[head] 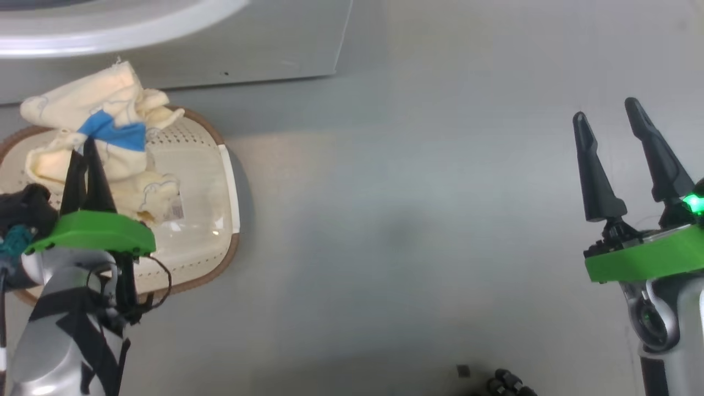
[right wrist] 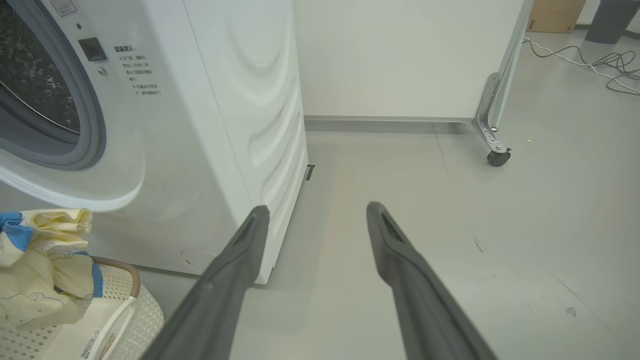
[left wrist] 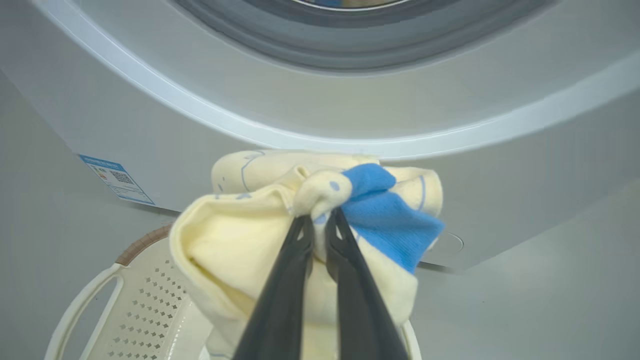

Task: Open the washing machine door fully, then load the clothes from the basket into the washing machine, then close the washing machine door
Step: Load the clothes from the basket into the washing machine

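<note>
The cream-yellow clothes [head: 82, 102] with a blue patch are bunched over the cream basket [head: 192, 159] at the left of the head view. My left gripper [head: 82, 147] is shut on the clothes [left wrist: 235, 240] beside the blue patch, holding the bunch above the basket's rim [left wrist: 142, 242]. The white washing machine [left wrist: 320, 110] stands just behind, its grey gasket and steel drum [right wrist: 35, 95] uncovered. The washing machine door is out of view. My right gripper [head: 605, 109] is open over bare floor at the right, holding nothing.
A blue label [left wrist: 117, 180] sits low on the washer's front. Right of the washer [right wrist: 225, 100], a white panel on a caster wheel [right wrist: 497, 157] stands on grey floor. Cables [right wrist: 600, 62] lie at the far right. Open floor spreads between basket and right gripper.
</note>
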